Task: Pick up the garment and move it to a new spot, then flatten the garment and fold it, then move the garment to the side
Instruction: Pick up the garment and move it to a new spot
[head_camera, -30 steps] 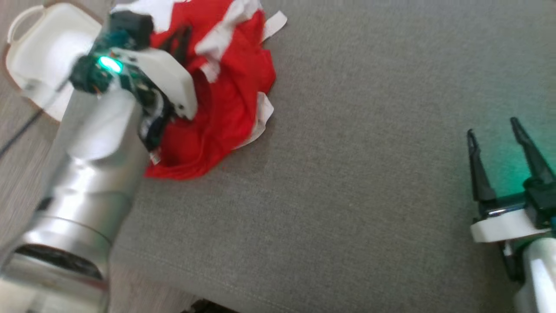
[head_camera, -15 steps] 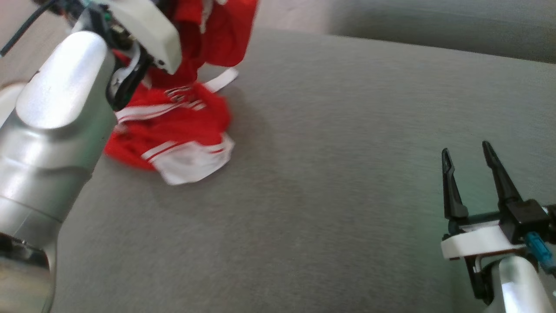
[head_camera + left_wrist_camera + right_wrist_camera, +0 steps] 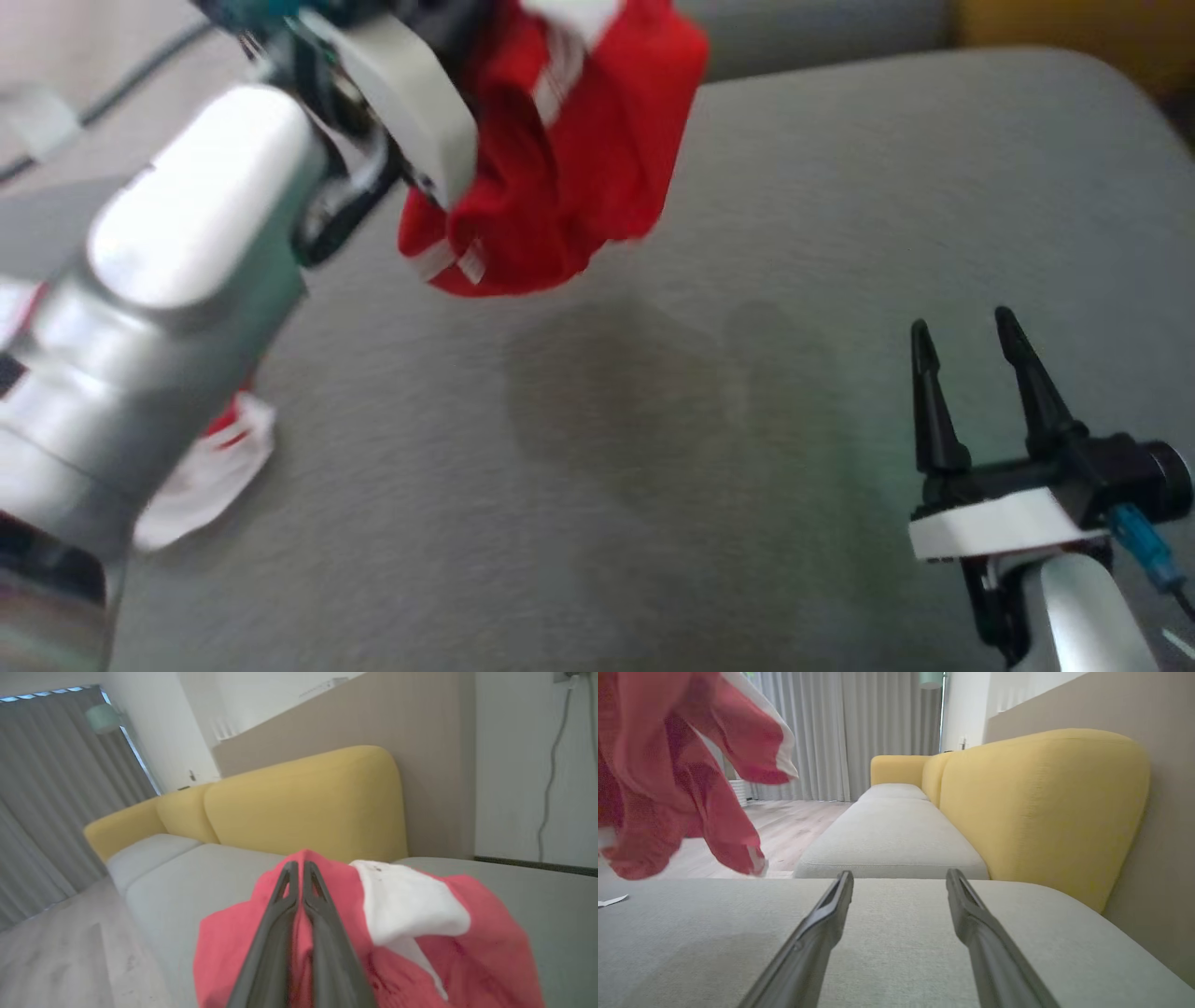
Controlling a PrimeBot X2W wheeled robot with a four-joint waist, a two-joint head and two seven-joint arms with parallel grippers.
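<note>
Lower right of the head view: right tool (image 3: 962, 322), fingers spread, above the grey sofa seat (image 3: 653, 485), well apart from the garment (image 3: 579, 168). Upper centre: garment bunched, hanging clear of the seat, its red cloth pinched between the pressed-together fingers of the left tool (image 3: 300, 865).

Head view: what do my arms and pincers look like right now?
The left forearm and right forearm are rounded silver tubes, each with a white wrist plate. The left pincer and right pincer each have two long, tapered dark fingers. A blue connector sits by the right wrist.
</note>
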